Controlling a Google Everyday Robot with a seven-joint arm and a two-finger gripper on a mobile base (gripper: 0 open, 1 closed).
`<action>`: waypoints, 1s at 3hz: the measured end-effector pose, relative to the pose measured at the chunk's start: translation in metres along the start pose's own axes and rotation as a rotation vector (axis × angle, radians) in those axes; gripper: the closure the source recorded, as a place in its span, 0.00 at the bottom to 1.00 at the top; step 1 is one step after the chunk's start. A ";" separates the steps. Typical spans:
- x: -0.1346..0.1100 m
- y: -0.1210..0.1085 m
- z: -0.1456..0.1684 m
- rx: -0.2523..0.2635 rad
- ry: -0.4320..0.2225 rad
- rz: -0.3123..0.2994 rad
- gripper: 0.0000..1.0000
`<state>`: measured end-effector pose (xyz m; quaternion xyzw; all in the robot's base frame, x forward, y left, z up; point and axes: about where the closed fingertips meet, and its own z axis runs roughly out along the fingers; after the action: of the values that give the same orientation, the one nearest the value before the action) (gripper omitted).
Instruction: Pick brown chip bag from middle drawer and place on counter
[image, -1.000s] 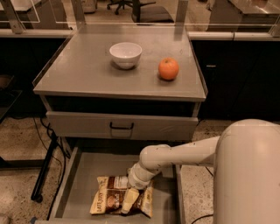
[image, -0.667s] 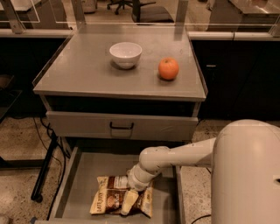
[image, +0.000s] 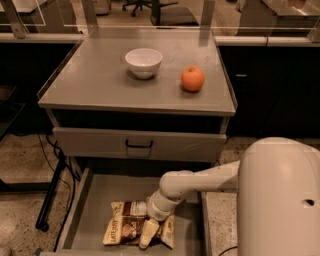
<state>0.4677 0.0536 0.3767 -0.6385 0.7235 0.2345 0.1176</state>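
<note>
The middle drawer (image: 102, 196) stands pulled out below the counter (image: 95, 80), with its grey floor bare toward the back and along the left wall. The brown chip bag (image: 124, 228) lies flat on that floor, close to the drawer's front edge and about midway between the side walls. Its label faces up, and its tan edges show at the left and right ends.

The gripper (image: 149, 234) is down inside the drawer, right on top of the bag. It covers the right half of the bag, while the left half with the lettering shows clear beside it. A pale part of the gripper lies across the dark wrapper and touches it. I cannot tell whether the gripper is spread, pressed together or pinching the bag, since the wrist hides most of it. The bag looks to be resting on the drawer floor, not raised.

The white arm (image: 200, 181) reaches in from the right, over the drawer's right wall, and bends down toward the front edge. The robot's rounded body (image: 280, 200) fills the lower right.

Above the open drawer, a closed drawer front with a black handle (image: 139, 145) sits under the counter. On the counter, a white bowl (image: 143, 62) stands near the middle toward the back edge. An orange fruit (image: 192, 78) sits to its right, nearer the right rim. The two are apart.
</note>
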 end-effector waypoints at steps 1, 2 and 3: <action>0.007 0.004 0.011 -0.026 0.012 0.014 0.00; 0.007 0.004 0.011 -0.026 0.013 0.014 0.20; 0.007 0.004 0.011 -0.026 0.013 0.014 0.41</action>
<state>0.4614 0.0529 0.3645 -0.6363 0.7256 0.2409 0.1029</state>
